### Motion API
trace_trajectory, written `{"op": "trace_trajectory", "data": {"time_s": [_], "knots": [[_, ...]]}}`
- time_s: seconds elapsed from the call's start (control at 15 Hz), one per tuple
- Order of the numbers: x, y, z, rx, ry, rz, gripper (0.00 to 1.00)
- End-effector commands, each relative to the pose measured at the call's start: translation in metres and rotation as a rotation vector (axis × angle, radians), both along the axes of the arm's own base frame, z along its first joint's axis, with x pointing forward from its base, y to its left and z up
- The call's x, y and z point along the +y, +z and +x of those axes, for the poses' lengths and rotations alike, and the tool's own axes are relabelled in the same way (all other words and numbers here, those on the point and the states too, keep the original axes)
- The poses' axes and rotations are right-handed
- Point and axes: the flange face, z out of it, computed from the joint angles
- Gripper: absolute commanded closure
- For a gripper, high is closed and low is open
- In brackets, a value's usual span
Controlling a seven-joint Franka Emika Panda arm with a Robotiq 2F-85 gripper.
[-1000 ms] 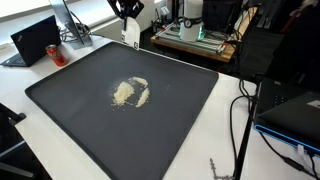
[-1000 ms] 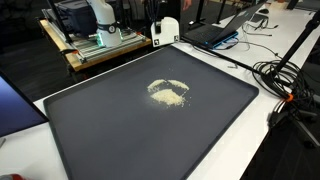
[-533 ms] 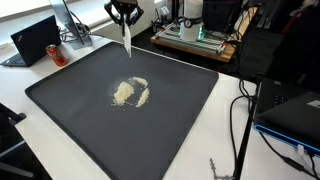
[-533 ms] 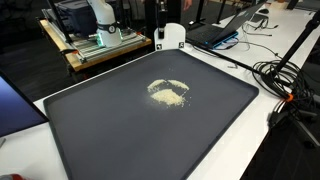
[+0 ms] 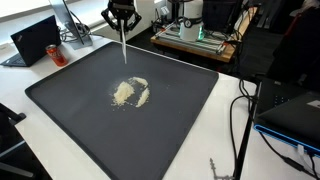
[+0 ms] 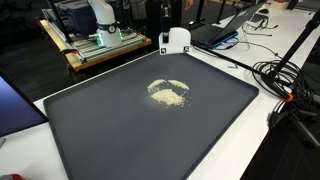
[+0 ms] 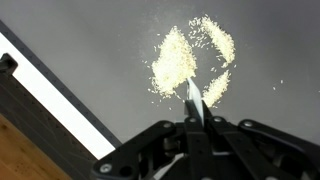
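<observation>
Pincer (image 5: 121,20) is clamped narrow around a flat white blade (image 5: 123,45), which hangs straight down, edge-on, at the top of the frame. We see the grain pile (image 5: 130,92) lower, mid-frame, on the black mat (image 5: 60,100). In the wrist view the pile sits just above the blade tip, upper centre.

**Cropped and Unreadable Items**

1. The gripper (image 5: 121,20) — its arm runs off the top edge in both exterior views, and the bottom edge of the wrist view crops its body.
2. The white tool (image 5: 123,45) pinched in the jaws: too small to name.
3. The pale grains (image 7: 175,65) — kind not discernible.
4. The black mat (image 6: 120,140): near corner cropped at the bottom edge.
</observation>
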Motion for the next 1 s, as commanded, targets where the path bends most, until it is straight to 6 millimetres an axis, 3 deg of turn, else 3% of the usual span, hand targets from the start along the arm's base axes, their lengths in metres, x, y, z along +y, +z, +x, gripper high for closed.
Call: {"op": "trace_trajectory", "data": {"time_s": [0.0, 0.6, 0.93], "knots": [[0.006, -0.005, 0.013, 0.011, -0.079, -0.045, 0.99], [0.084, -0.070, 0.052, 0.241, -0.136, -0.222, 0.99], [0.107, -0.111, 0.071, 0.310, -0.142, -0.283, 0.99]]}}
